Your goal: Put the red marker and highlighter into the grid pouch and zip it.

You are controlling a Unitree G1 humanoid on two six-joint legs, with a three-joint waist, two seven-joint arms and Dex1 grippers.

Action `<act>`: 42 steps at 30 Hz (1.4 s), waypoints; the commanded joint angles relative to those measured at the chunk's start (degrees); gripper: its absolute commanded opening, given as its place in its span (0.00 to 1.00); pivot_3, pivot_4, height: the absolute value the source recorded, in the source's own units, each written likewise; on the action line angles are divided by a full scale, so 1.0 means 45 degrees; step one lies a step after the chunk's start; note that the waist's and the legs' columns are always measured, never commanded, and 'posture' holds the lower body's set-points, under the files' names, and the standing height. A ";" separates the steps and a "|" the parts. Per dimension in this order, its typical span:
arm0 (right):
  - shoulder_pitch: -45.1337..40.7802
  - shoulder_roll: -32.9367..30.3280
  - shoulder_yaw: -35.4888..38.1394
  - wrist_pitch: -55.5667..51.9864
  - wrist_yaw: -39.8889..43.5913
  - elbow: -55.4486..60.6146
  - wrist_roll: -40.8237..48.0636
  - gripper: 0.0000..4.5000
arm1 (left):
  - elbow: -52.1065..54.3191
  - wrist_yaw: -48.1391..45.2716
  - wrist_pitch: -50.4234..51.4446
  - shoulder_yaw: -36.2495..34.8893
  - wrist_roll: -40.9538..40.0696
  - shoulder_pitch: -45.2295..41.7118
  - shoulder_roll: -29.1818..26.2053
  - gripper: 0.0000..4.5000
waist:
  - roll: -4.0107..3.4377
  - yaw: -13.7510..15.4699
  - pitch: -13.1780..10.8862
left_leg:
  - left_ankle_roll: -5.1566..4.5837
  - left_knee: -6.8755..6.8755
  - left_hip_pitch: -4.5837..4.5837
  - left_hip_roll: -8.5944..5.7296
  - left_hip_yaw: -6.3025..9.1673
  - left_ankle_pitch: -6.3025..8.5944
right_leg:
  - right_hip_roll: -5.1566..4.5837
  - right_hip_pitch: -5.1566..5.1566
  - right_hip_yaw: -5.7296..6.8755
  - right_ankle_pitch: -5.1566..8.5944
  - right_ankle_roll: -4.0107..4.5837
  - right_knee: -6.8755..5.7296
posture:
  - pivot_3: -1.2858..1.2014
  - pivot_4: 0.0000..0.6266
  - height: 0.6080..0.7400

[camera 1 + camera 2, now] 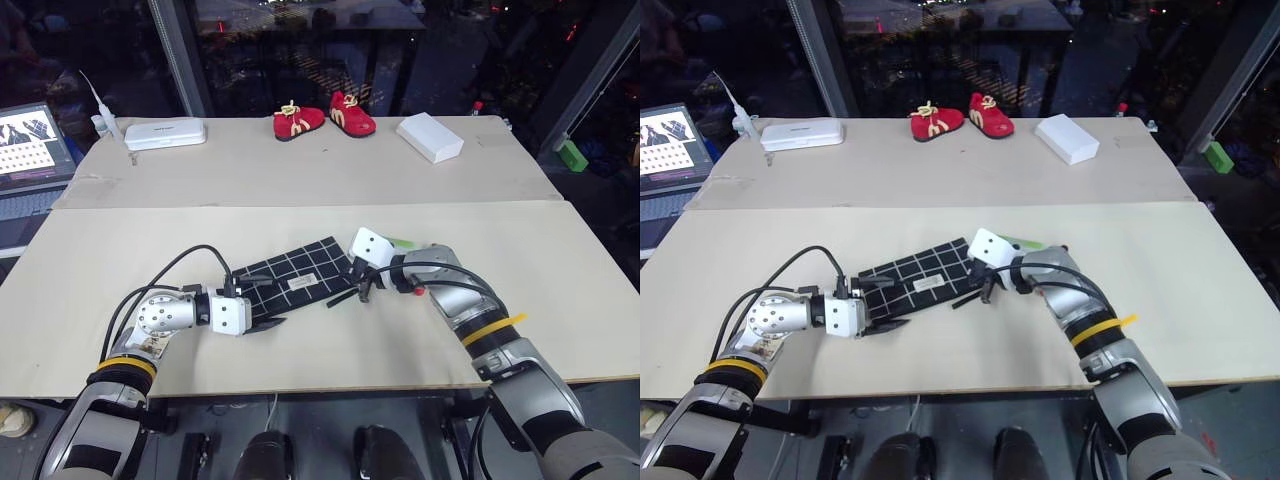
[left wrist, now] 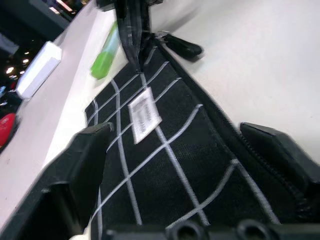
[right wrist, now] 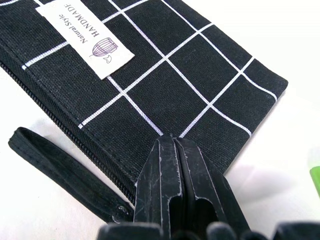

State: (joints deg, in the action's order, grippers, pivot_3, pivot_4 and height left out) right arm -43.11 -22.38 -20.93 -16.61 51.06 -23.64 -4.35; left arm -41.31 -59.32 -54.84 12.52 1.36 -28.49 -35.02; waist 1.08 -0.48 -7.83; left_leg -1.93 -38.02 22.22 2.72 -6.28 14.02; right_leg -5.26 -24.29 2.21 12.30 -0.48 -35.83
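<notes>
- The right gripper [image 3: 172,142] has its fingers pressed together, tips down on the grid pouch [image 1: 292,275] near its zipper corner.
- The left gripper [image 1: 268,318] straddles the pouch's other end, fingers [image 2: 82,150] apart, at lower left of the head view.
- The highlighter [image 2: 105,55] lies just beyond the pouch, mid-frame.
- The red marker [image 1: 419,290] peeks out beside the right wrist.

The grid pouch [image 3: 165,65] is matt woven black cloth with a white fabric label [image 3: 85,42]. The right gripper [image 3: 176,145], fingers pressed together against it, looks like scuffed black plastic. Just beyond it lies the highlighter [image 2: 106,57], glossy green plastic. The table [image 1: 330,170] is smooth and matt.
</notes>
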 commanded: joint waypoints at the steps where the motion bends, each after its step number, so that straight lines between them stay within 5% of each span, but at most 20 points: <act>1: 0.0010 -0.0061 0.0348 0.0022 -0.0115 -0.0055 -0.0012 0.00 | -0.0197 -0.0614 0.0078 0.0025 -0.0489 -0.0234 -0.0369 0.52 | 0.0000 -0.0036 0.0000 | 0.0000 0.0000 0.0002 0.0002 0.0001 0.0000 | 0.0000 -0.0002 0.0000 0.0000 0.0000 -0.0001 | 0.52 0.24 1.00; 7: 0.0095 -0.0030 0.0438 0.0083 -0.0218 -0.0148 -0.0063 0.00 | 0.0075 -0.1198 0.0419 -0.0042 -0.1005 -0.0410 -0.0304 0.00 | 0.0000 -0.0058 -0.0001 | -0.0001 0.0000 0.0025 0.0001 0.0004 0.0001 | 0.0002 -0.0017 0.0003 0.0000 -0.0001 0.0008 | 0.52 0.24 1.00; 14: 0.0172 0.0100 0.0901 -0.0095 -0.0052 0.0015 0.0477 0.00 | 0.0590 -0.0888 0.0851 -0.0239 -0.1080 -0.0544 -0.0127 0.00 | 0.0002 -0.0053 -0.0002 | -0.0003 0.0000 0.0029 0.0001 0.0004 0.0002 | 0.0002 -0.0019 0.0003 0.0001 -0.0001 0.0011 | 0.52 0.24 1.00; 21: -0.0102 0.0041 0.2360 -0.2541 0.1084 0.2086 0.2731 0.48 | 0.1800 -0.0816 0.2000 -0.0396 -0.1621 -0.0067 -0.0070 0.00 | 0.0002 -0.0070 -0.0006 | -0.0003 0.0000 0.0060 0.0007 0.0014 0.0002 | 0.0008 -0.0047 0.0002 0.0000 -0.0001 0.0008 | 0.52 0.24 1.00; 25: -0.0546 -0.0340 0.4438 -0.6376 0.1332 0.4146 0.5580 0.79 | 0.2914 -0.0580 0.3110 -0.0567 -0.2036 0.0502 -0.0045 0.00 | 0.0001 -0.0088 -0.0007 | -0.0004 0.0001 0.0075 0.0012 0.0031 0.0003 | 0.0011 -0.0061 0.0002 -0.0001 0.0000 0.0003 | 0.52 0.24 1.00; 35: 0.1737 -0.3096 0.5767 -0.7645 0.0388 0.6812 0.6288 0.79 | 0.6077 0.0801 0.7581 -0.1586 -0.3181 0.1809 0.0282 0.00 | 0.0004 0.0071 -0.0009 | -0.0005 0.0001 0.0103 -0.0003 0.0162 0.0004 | 0.0005 -0.0065 0.0022 0.0001 -0.0001 0.0029 | 0.52 0.24 1.00; 42: 0.1929 -0.1616 0.4990 -0.7141 -0.2394 0.5510 0.5166 0.79 | 0.7221 0.1477 0.9166 -0.1879 -0.3397 0.2016 0.0872 0.00 | 0.0008 -0.0148 -0.0011 | -0.0004 0.0001 0.0084 -0.0005 0.0170 0.0003 | 0.0020 -0.0052 0.0009 0.0003 -0.0006 0.0021 | 0.52 0.24 1.00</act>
State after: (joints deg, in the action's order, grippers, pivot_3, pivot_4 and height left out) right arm -32.50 -31.78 2.51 -50.12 45.69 4.54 21.31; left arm -11.48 -53.89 -14.81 5.44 -12.52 -19.14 -31.70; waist 1.11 -1.15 -7.87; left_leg -1.95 -38.01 22.47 2.69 -5.54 14.03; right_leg -5.13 -24.41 2.24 12.31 -0.51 -35.74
